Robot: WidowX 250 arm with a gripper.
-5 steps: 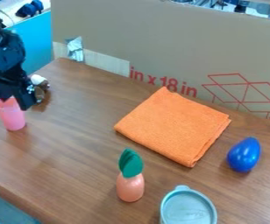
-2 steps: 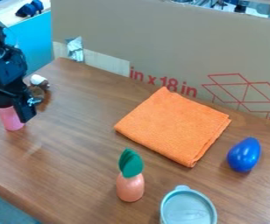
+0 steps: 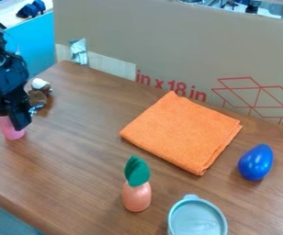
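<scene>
Left of the folded orange cloth point(image 3: 181, 131), my end effector point(image 3: 13, 120) is at the pink cup point(image 3: 11, 131), spread or pinching I cannot tell, seemingly at the grasping step, the next move calling for a secure grip.

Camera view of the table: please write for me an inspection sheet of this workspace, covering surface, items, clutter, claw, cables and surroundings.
Surface: brown wood-grain table; damage, nothing seen.
Work items: pink cup at the left, partly hidden by the claw.
Clutter: folded orange cloth, blue egg-shaped thing, peach-coloured toy with green leaves, lidded container, brown thing with white top.
Claw: at the pink cup's upper part; grip cannot be told.
Cables: cannot tell among the dark arm parts.
Surroundings: cardboard panel behind, with silvery tape.
</scene>
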